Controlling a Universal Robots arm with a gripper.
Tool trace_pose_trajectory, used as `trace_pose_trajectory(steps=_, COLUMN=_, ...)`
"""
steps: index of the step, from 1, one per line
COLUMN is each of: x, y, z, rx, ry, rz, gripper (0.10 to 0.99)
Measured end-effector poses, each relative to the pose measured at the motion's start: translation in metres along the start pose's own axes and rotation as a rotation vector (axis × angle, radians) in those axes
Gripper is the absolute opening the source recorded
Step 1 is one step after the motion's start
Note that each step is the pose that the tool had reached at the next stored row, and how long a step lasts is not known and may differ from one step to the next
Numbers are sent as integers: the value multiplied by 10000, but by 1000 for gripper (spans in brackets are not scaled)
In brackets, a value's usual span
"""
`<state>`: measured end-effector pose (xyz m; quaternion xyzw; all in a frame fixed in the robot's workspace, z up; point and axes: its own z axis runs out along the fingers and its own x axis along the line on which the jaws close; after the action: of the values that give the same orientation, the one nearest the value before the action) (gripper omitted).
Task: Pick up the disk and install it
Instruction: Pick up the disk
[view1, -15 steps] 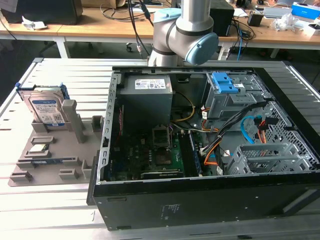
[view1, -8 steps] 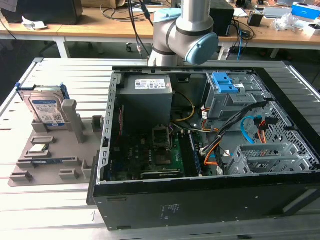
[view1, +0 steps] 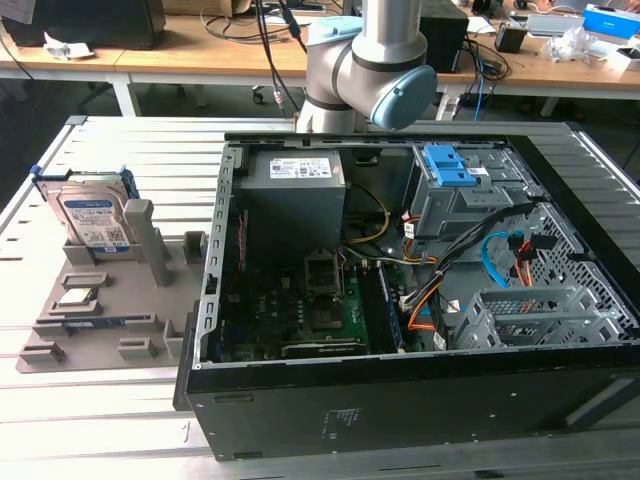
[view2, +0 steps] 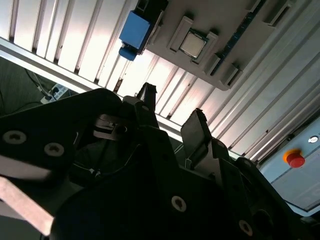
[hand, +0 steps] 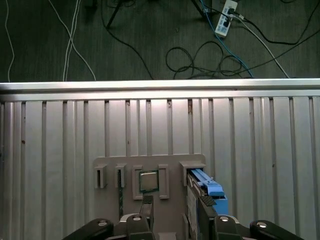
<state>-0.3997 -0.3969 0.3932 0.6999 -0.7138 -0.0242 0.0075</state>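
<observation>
Slatted table (hand: 60, 140) bears the disk (hand: 207, 185), apart from the spread-fingered tool (hand: 175, 201).

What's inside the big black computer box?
A grey power supply, a dark circuit board, orange cables and a metal cage. Whatever lies under the board is covered.

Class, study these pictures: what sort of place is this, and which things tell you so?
Most likely a robotics lab or workshop set up for computer assembly: a robot arm stands at a slatted metal table bearing an open computer case, and cluttered desks with cables sit behind.
</observation>
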Motion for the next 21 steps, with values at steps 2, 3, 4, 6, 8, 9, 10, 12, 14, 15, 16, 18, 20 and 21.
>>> trace_pose_trajectory(steps=2, x=0, y=0, z=0, rx=0, ry=0, rz=-1, gripper=482)
trace_pose_trajectory(steps=3, x=-5, y=-1, z=1, rx=1, ry=-1, rz=-1, gripper=482)
trace_pose_trajectory(steps=4, x=-12, y=-3, z=1, rx=1, ry=-1, rz=-2, gripper=482)
trace_pose_trajectory(steps=6, x=-49, y=-11, z=1, rx=0, ry=1, rz=-12, gripper=482)
trace_pose_trajectory(steps=8, x=-107, y=-23, z=1, rx=-1, ry=1, rz=-31, gripper=482)
trace_pose_trajectory(steps=9, x=-130, y=-29, z=3, rx=0, ry=1, rz=-40, gripper=482)
trace_pose_trajectory(steps=10, x=-169, y=-38, z=2, rx=-1, ry=2, rz=-56, gripper=482)
trace_pose_trajectory(steps=12, x=-220, y=-51, z=3, rx=-2, ry=4, rz=-76, gripper=482)
trace_pose_trajectory(steps=14, x=-280, y=-66, z=4, rx=-1, ry=4, rz=-98, gripper=482)
trace_pose_trajectory(steps=15, x=-322, y=-75, z=4, rx=-3, ry=5, rz=-114, gripper=482)
trace_pose_trajectory(steps=16, x=-352, y=-83, z=4, rx=-3, ry=6, rz=-126, gripper=482)
trace_pose_trajectory(steps=18, x=-406, y=-99, z=6, rx=-2, ry=6, rz=-148, gripper=482)
trace_pose_trajectory(steps=20, x=-457, y=-114, z=5, rx=-4, ry=8, rz=-170, gripper=482)
trace_pose_trajectory(steps=21, x=-482, y=-121, z=6, rx=-4, ry=8, rz=-181, gripper=482)
